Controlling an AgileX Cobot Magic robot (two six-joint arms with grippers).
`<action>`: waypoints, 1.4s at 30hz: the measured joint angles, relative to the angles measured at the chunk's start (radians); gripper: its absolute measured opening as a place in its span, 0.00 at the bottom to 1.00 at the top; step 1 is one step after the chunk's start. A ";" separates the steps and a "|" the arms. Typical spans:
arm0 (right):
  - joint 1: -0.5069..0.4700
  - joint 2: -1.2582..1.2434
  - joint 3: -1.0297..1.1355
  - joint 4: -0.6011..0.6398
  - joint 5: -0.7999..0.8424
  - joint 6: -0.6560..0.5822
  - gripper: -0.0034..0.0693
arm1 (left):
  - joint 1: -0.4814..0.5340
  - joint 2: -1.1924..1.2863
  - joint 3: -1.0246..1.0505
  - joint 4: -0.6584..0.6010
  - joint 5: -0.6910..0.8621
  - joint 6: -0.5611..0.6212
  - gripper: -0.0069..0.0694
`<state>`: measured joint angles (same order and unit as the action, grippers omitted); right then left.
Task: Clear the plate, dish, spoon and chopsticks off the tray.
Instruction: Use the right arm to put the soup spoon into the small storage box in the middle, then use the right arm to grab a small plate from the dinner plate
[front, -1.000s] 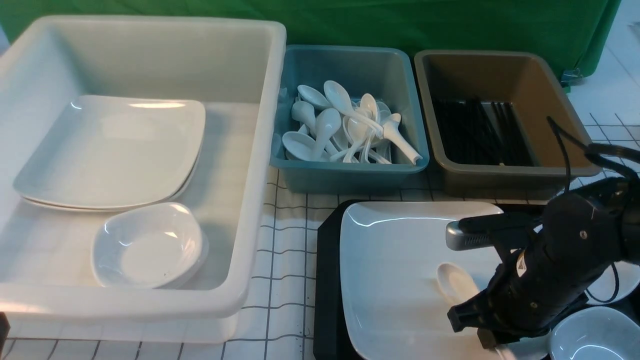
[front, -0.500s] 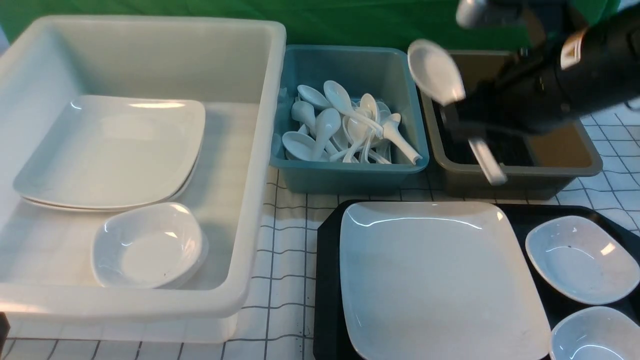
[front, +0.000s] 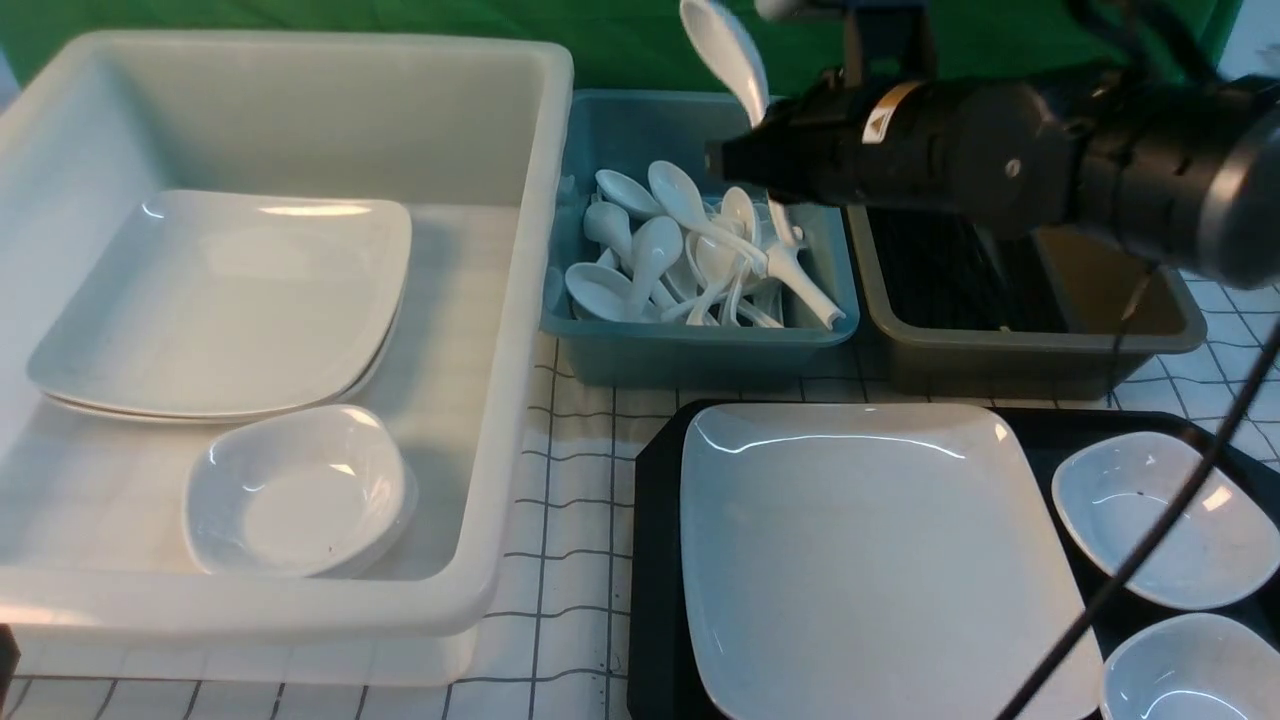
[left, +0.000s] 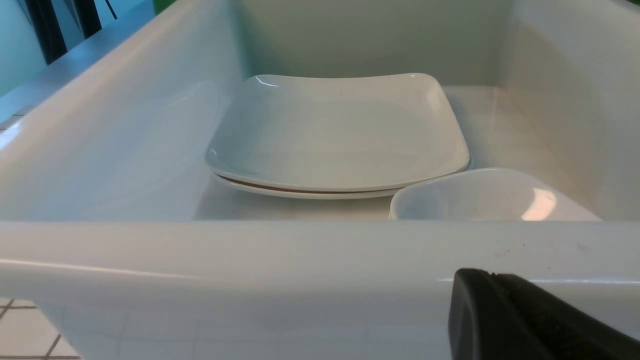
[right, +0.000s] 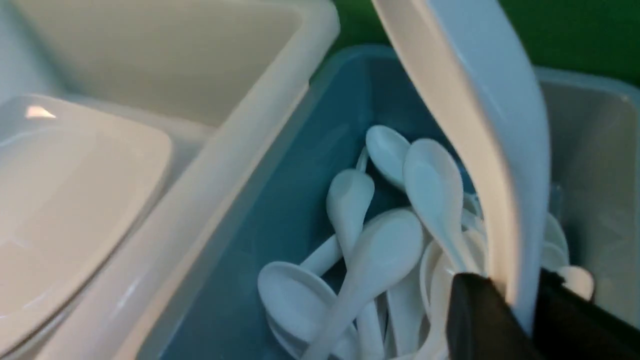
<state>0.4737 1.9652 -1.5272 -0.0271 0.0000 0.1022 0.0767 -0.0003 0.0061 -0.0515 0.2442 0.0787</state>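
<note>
My right arm (front: 950, 150) is a thick, glossy black cylinder across the upper right of the front frame. A small round screw head (front: 1007, 168) sits in its side, and a slanted orange-and-white sticker (front: 885, 112) marks its narrower end. A grey band (front: 1238, 185) rings it at the right edge. A thin black cable (front: 1130, 560) crosses the lower right. The fingers (right: 472, 325) of my right gripper (right: 520, 320) are matte black blocks. My left gripper (left: 525, 320) shows two black, round-edged fingers, shut together.
</note>
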 joint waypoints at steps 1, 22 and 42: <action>0.000 0.032 0.000 0.000 -0.023 0.019 0.39 | 0.000 0.000 0.000 0.000 0.000 0.002 0.12; 0.000 -0.477 0.000 0.000 0.700 -0.116 0.09 | 0.000 0.000 0.000 0.000 0.000 0.001 0.12; 0.000 -0.843 0.841 -0.018 0.971 0.211 0.21 | 0.000 0.000 0.000 0.000 0.000 0.002 0.12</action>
<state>0.4737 1.1221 -0.6860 -0.0450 0.9709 0.3133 0.0767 -0.0003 0.0061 -0.0515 0.2442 0.0804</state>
